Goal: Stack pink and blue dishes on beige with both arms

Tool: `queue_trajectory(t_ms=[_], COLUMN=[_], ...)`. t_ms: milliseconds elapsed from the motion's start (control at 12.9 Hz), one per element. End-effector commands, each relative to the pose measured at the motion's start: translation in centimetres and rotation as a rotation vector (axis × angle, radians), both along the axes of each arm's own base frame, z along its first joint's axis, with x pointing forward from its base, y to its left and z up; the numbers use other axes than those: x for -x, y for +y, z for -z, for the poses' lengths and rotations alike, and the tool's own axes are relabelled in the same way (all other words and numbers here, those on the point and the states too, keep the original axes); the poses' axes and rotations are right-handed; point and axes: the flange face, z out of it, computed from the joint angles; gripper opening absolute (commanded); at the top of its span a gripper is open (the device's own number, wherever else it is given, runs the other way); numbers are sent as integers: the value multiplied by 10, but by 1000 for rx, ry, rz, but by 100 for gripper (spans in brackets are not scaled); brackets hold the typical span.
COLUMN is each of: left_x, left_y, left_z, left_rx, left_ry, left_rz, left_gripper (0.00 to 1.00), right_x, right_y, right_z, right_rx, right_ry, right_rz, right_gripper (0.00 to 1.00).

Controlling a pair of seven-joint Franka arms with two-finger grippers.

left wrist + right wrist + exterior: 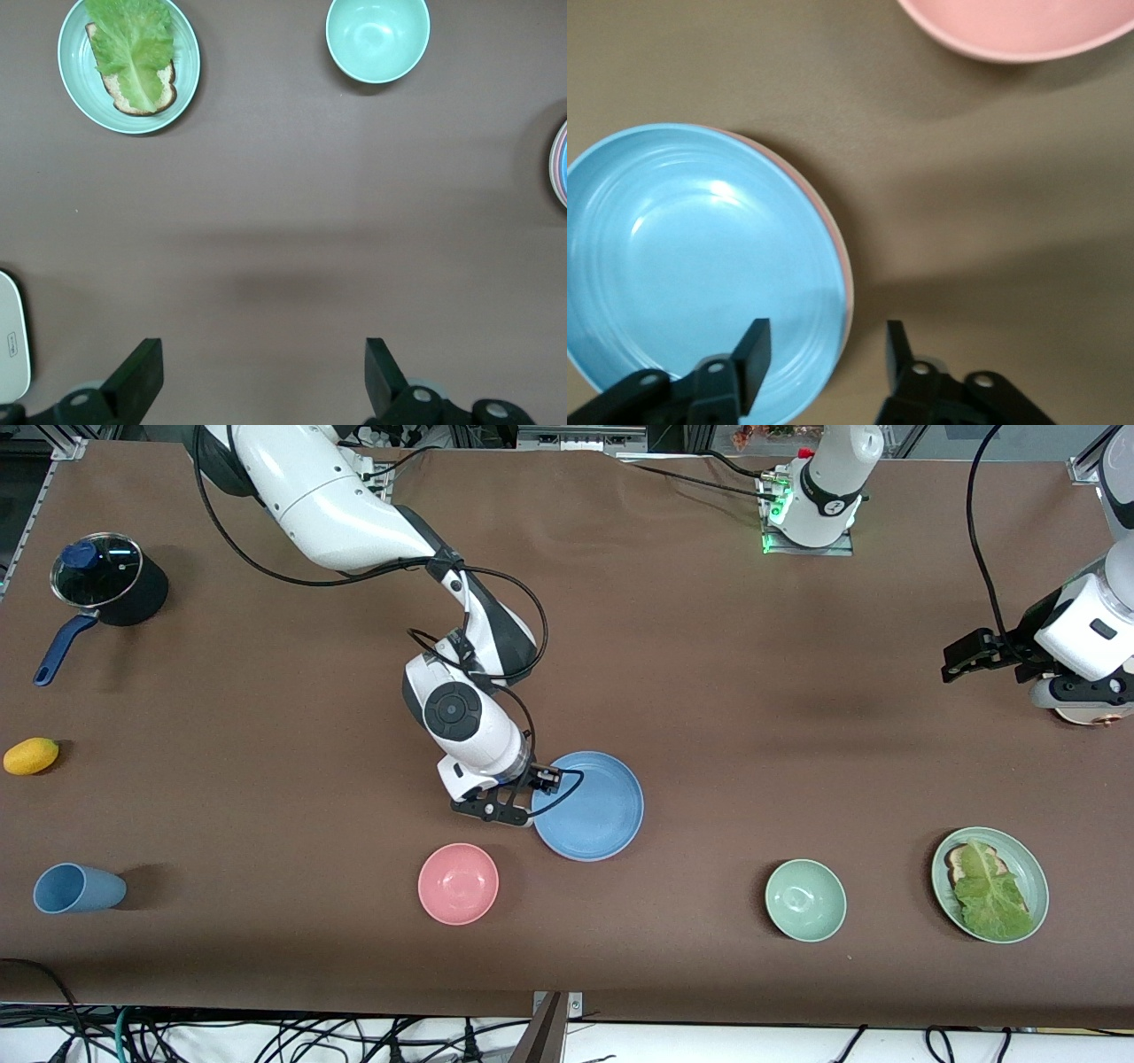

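"Where was the blue plate [592,808]?"

"It lay on top of a pink plate [843,266], in the middle of the tabletop [709,691]. Only a thin pink edge peeked out under it. I could not tell if a beige plate lay below."

"What about the right end effector [523,802]?"

"It was at the blue plate's rim with its fingers spread apart, one over the plate and one off it, holding nothing."

"And the left end effector [966,657]?"

"It waited up high, well away from the blue plate toward the left arm's end, fingers wide and empty."

"What else was near the blue plate?"

"A pink bowl [458,883], closer to the front camera."
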Motion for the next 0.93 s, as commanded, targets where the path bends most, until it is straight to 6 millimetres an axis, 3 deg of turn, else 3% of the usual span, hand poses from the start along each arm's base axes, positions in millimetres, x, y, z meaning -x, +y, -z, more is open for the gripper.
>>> queue_trajectory(t_ms=[0,78,233,466,699,854], left_x=[-4,-3,-4,-3,-4,-4], left_y=[-1,-1,-1,3,-1,-1], left_z=[-4,-5,-4,-6,-4,-5], left_rx=[17,17,16,17,17,16], left_ry=[-6,-8,-8,-11,-6,-8], left_rz=[7,7,7,1,7,7], left_gripper=[100,100,100,100,100,100], right_x=[-9,-11,-23,-41,-40,-22], right_y=[-18,-24,-54,-132,-197,-229], right_z=[-24,-38,-64,-105,-140,-173], right_rx=[25,31,84,181,201,200], right_ry=[-6,-20,-21,-4,16,3], right_rz=[-32,-28,-4,-39,-96,-131], right_gripper=[95,100,100,100,100,100])
